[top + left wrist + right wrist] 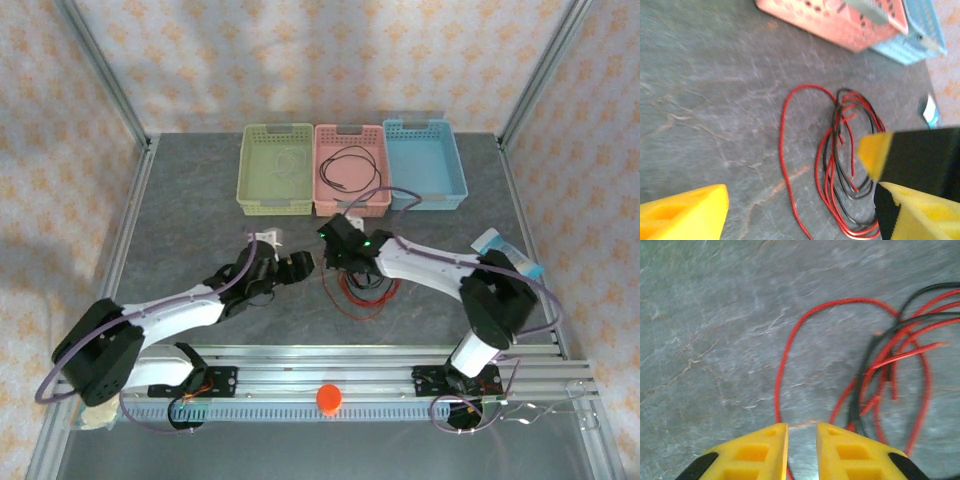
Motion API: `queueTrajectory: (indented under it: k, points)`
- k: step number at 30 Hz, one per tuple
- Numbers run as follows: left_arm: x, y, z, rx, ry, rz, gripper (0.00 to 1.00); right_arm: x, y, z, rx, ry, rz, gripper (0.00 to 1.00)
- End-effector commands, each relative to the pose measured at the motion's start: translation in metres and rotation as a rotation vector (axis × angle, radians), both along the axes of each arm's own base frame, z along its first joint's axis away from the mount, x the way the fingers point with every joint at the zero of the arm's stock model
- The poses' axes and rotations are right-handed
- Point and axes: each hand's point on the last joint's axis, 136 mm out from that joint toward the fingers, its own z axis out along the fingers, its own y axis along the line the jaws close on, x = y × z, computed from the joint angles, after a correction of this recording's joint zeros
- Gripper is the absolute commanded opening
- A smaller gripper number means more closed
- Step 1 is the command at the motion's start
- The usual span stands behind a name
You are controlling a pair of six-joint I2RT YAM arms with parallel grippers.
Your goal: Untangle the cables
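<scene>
Reference: the pink basket (335, 205). The cables (362, 288) I am working on, a red and black bundle, lie on the counter (200, 210) just in front of that basket, with the strands crossing at the bundle's far side. One black cable (347, 163) lies coiled inside the pink basket and a pale cable (284, 163) lies in the green basket (276, 208) to its left. I judge that each freed cable goes into its own basket.

The right tool (801, 432) hangs over the bundle's left edge, pointing down. Its jaws are narrow, with a slim gap and nothing clamped that I can see. A single red strand (782, 365) loops outward there and runs beneath the gap. I judge this to be the pick point: the loop stands apart from the black strand, so it can be pinched alone.

The left tool (800, 187) sits in front of and left of the pink basket, beside the bundle. Its jaws are wide and empty, placed, as I read it, to pin the remainder while the right tool pulls.
</scene>
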Motion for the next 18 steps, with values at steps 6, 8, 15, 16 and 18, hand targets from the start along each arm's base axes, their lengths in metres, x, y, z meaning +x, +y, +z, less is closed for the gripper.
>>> queueTrajectory:
  k: [6, 8, 15, 16, 18]
  points:
    - [0.002, 0.081, -0.001, -0.099, -0.019, 0.268, 0.77, -0.001, 0.026, -0.025, -0.097, 0.023, 0.016, 0.23]
    - [0.002, 0.089, -0.002, -0.104, -0.015, 0.278, 0.77, -0.001, 0.030, -0.032, -0.107, 0.039, 0.022, 0.24]
    - [0.001, 0.092, -0.004, -0.102, -0.010, 0.273, 0.77, -0.001, 0.030, -0.048, -0.167, 0.072, 0.034, 0.25]
    - [0.001, 0.091, -0.005, -0.104, -0.009, 0.272, 0.77, -0.001, 0.029, -0.050, -0.172, 0.076, 0.035, 0.25]
    - [0.002, 0.090, -0.006, -0.107, -0.007, 0.269, 0.77, -0.002, 0.030, -0.054, -0.177, 0.085, 0.042, 0.25]
